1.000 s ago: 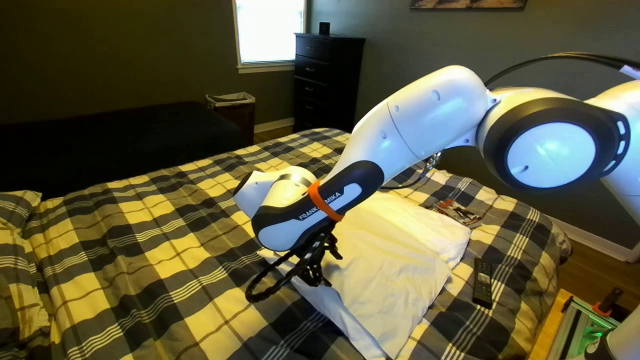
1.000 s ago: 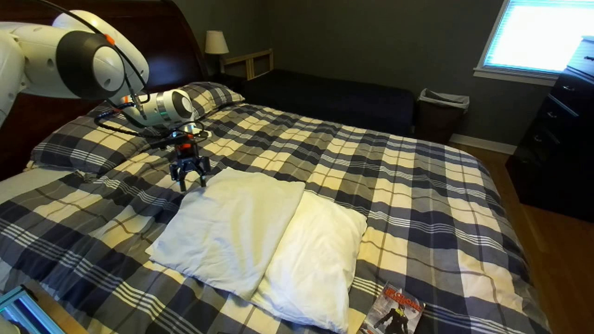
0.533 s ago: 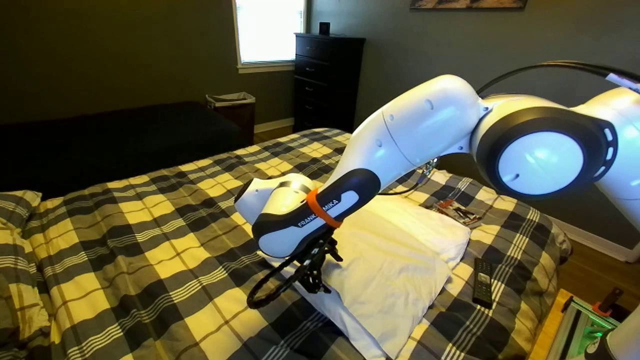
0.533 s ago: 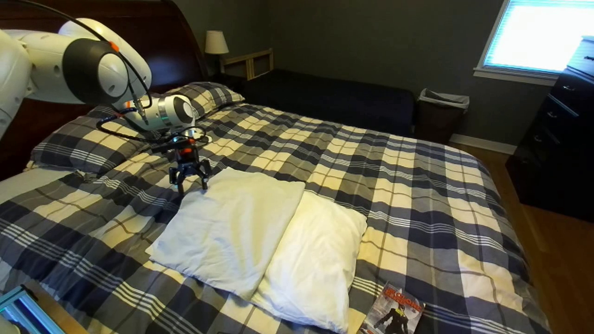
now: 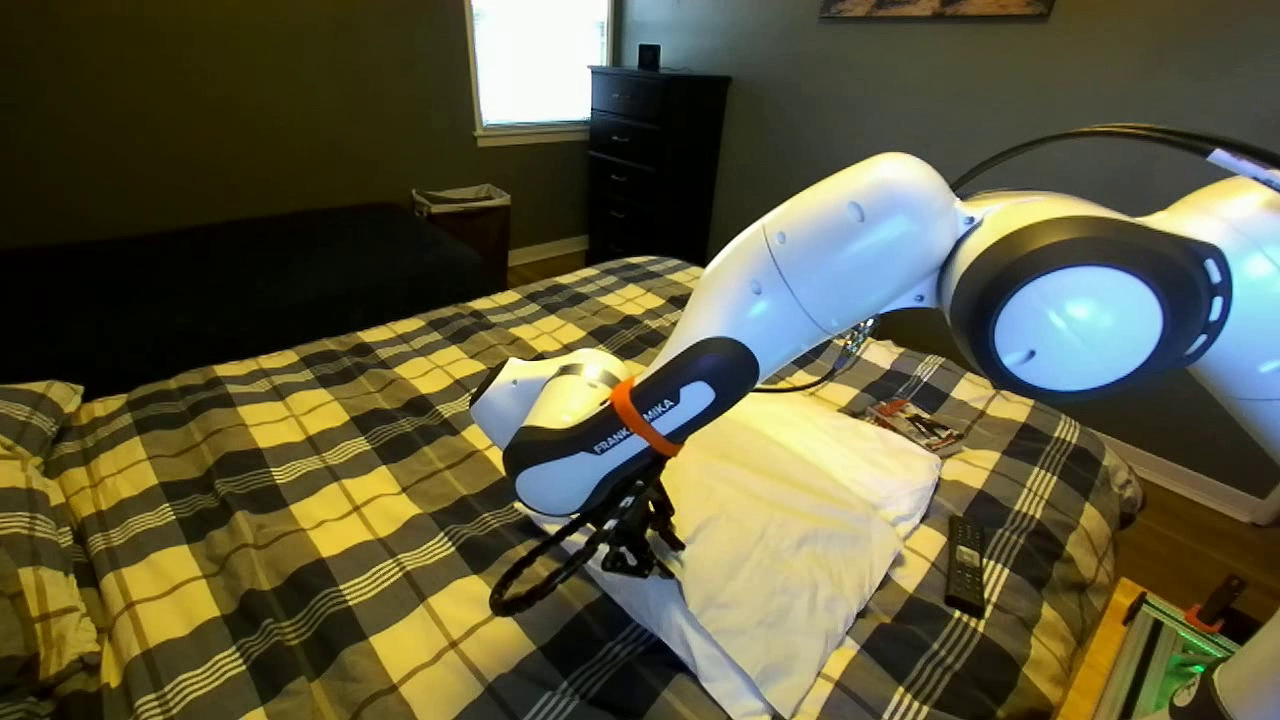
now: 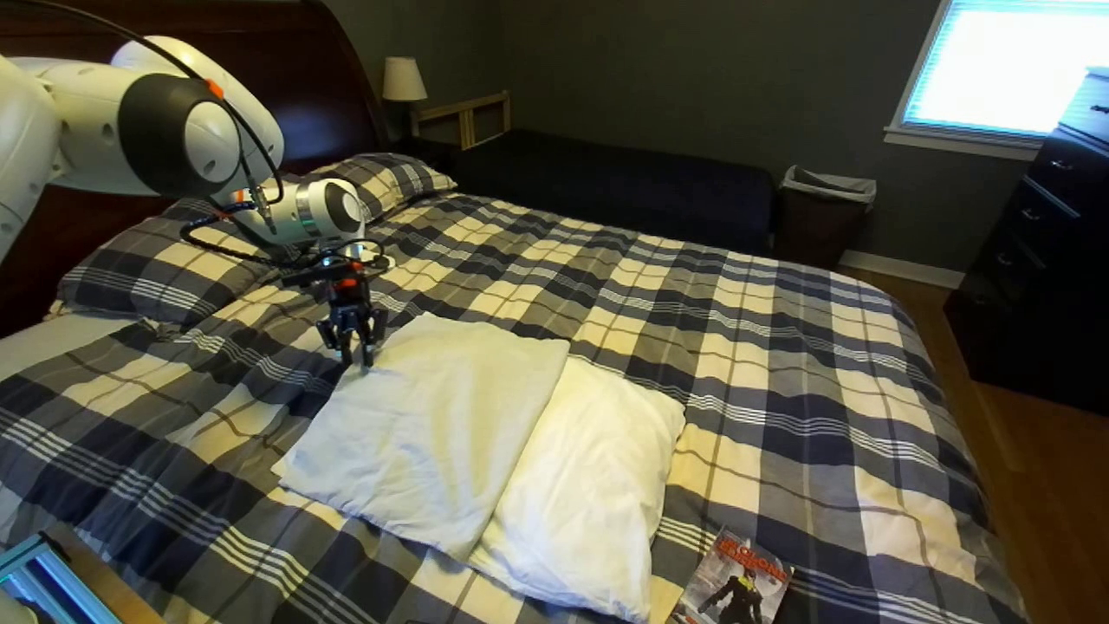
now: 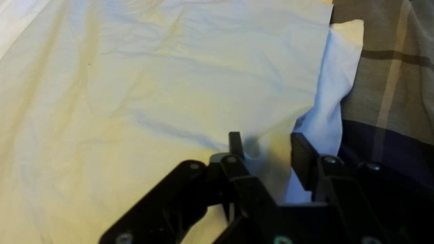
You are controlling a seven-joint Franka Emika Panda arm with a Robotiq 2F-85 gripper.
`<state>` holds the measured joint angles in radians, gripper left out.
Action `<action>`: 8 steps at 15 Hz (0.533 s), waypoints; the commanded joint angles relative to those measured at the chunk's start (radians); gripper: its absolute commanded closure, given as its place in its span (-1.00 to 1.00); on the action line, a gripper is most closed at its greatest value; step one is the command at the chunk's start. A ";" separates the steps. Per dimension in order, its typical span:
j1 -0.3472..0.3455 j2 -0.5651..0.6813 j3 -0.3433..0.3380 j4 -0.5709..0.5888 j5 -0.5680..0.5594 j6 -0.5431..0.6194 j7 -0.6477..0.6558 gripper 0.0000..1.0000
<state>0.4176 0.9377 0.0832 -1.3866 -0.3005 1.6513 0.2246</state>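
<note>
The end effector (image 7: pixel 264 145) is reaching down onto the edge of a pale cloth (image 6: pixel 437 416); its fingers (image 7: pixel 236 144) are standing partly apart, unclenched, with fabric rucking up between them. The pictures are not showing whether the pads are pressing on it. In the wrist view, a lower white layer (image 7: pixel 334 91) is peeking out from under that edge. The cloth is overlapping a plumper white pillow (image 6: pixel 593 494), and both are resting on a plaid comforter (image 6: pixel 710 347). Near the pillow, an illustrated booklet (image 6: pixel 736 581) is lying flat; in an exterior view, a black remote control (image 5: pixel 966 565) is lying beside the cloth. Farther out, plaid pillows (image 6: pixel 173 260) are sitting before a dark wooden headboard (image 6: pixel 303 95), a laundry hamper (image 6: pixel 823 212) is standing by a dark-covered bed (image 6: pixel 606 186), and a black chest of drawers (image 5: pixel 655 160) is standing beside the window (image 5: pixel 540 65).
</note>
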 commanded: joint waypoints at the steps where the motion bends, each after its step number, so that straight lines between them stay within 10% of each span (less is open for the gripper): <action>1: -0.008 0.003 0.002 0.012 0.028 -0.028 0.003 0.78; 8: -0.016 -0.014 -0.009 -0.004 0.012 -0.063 -0.018 0.99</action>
<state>0.4071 0.9368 0.0782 -1.3862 -0.2869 1.6199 0.2164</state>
